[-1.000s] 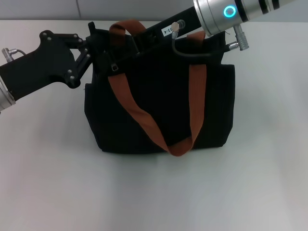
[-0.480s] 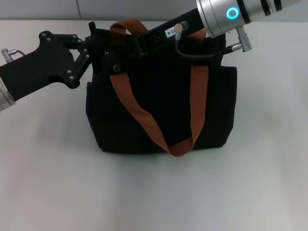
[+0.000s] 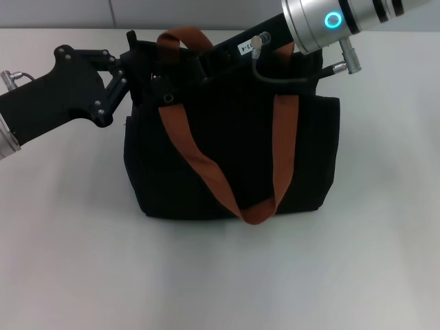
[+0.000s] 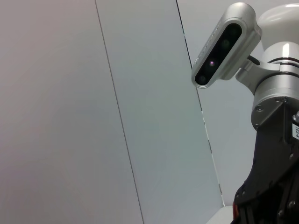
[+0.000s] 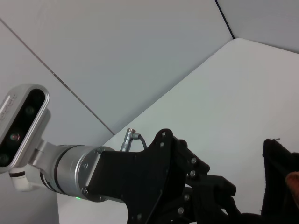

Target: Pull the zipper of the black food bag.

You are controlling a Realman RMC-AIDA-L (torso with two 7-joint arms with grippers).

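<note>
The black food bag [image 3: 227,158] stands on the white table, its orange-brown handles [image 3: 199,161] draped over its front. My left gripper [image 3: 137,69] is at the bag's top left corner, shut on the fabric there. My right arm reaches in from the upper right along the bag's top edge. My right gripper [image 3: 163,89] is near the left end of that edge, closing on the small silvery zipper [image 3: 167,98]. The right wrist view shows the left gripper [image 5: 205,196] beside a corner of the bag [image 5: 280,163].
White table [image 3: 69,240] surrounds the bag on the left, front and right. A grey wall runs behind the table. The left wrist view shows only wall panels and the right arm's wrist camera [image 4: 224,44].
My right arm has barely moved, its gripper closing further at the zipper tab. The bag has stayed in its place on the table. The left gripper has stayed at the corner.
</note>
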